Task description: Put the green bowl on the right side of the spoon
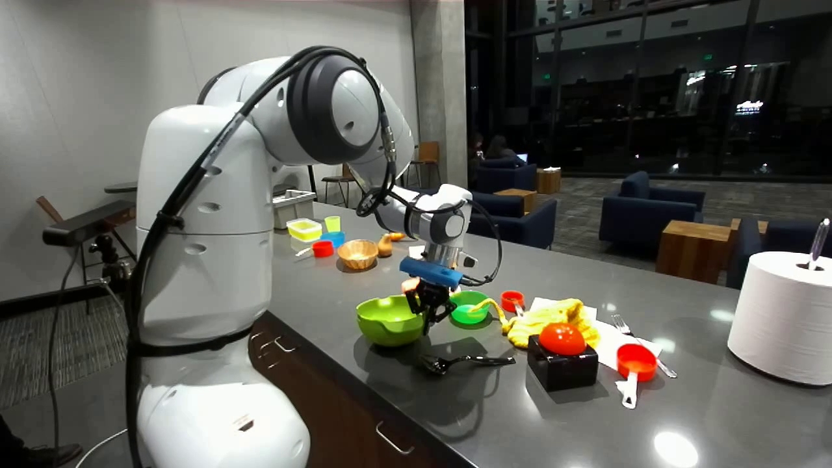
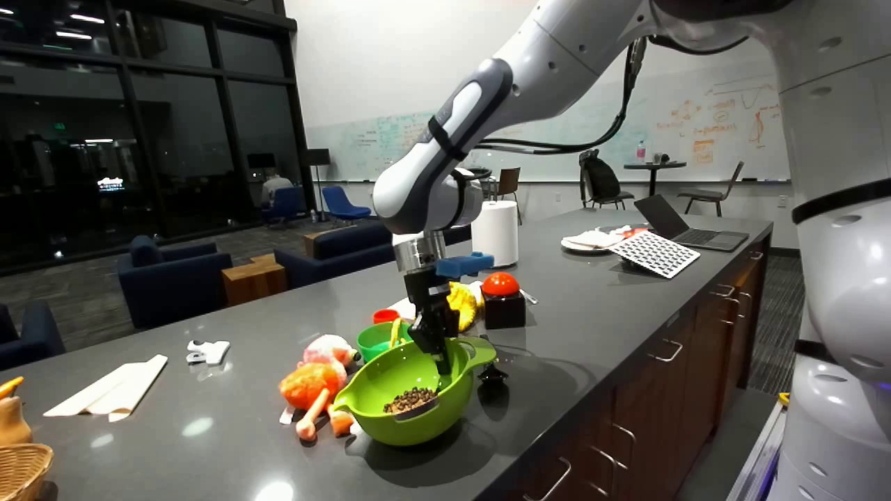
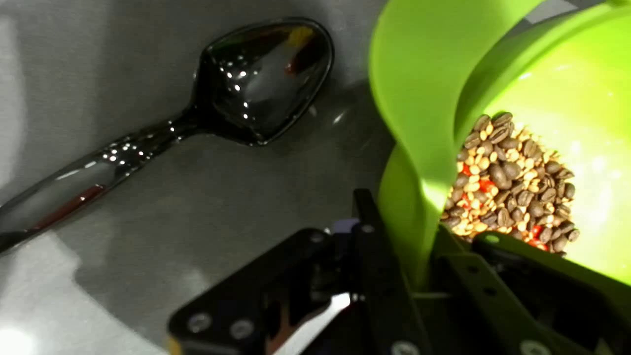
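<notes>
The green bowl [image 1: 389,323] is wide, lime-green and holds dark beans and pale seeds. It also shows in an exterior view [image 2: 418,431] and in the wrist view [image 3: 419,64]. My gripper [image 1: 431,320] has one finger inside the bowl and one outside, closed on its wall near the rim lip. The fingers show on both sides of the wall in the wrist view [image 3: 402,213]. The bowl touches the counter. The black spoon [image 1: 465,361] lies flat on the counter beside the bowl, apart from it; its head is nearest in the wrist view [image 3: 261,81].
A smaller green dish [image 1: 469,307] stands close behind the gripper. A yellow cloth [image 1: 552,318] and a black box with a red dome [image 1: 563,364] stand beyond the spoon handle. An orange plush toy [image 2: 313,383] lies beside the bowl. The counter edge [image 2: 557,435] is near.
</notes>
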You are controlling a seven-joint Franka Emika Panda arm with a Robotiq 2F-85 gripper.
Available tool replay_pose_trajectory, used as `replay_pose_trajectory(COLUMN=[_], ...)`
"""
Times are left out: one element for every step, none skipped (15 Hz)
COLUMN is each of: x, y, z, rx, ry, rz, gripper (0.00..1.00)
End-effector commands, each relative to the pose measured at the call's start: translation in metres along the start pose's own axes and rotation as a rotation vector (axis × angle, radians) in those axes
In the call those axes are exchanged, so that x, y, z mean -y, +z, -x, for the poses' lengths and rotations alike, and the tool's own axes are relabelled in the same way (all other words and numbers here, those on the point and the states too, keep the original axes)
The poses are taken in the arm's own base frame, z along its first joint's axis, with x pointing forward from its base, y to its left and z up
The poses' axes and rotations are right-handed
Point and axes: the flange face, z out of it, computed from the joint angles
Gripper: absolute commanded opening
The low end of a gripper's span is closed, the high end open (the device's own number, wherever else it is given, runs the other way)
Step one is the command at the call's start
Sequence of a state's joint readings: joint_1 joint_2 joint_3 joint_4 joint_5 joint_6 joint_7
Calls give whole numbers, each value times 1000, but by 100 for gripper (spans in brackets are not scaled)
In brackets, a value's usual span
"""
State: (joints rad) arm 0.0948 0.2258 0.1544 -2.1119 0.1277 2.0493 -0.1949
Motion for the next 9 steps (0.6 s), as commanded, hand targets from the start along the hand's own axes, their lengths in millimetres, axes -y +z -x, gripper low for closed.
replay_pose_trajectory(x=[-2, -5, -8, -12, -18, -23, -30, -38, -46], y=[-26, -31, -36, -42, -49, -56, -64, -74, -83], z=[17, 20, 24, 28, 33, 39, 46, 57, 66], rx=[-12, -14, -19, -27, -37, -46, -58, -75, -91], ry=[32, 43, 51, 63, 79, 97, 119, 149, 178], rz=[-2, -4, -7, -6, -3, -3, -3, -3, -2], gripper=[3, 3, 3, 3, 3, 3, 3, 3, 3])
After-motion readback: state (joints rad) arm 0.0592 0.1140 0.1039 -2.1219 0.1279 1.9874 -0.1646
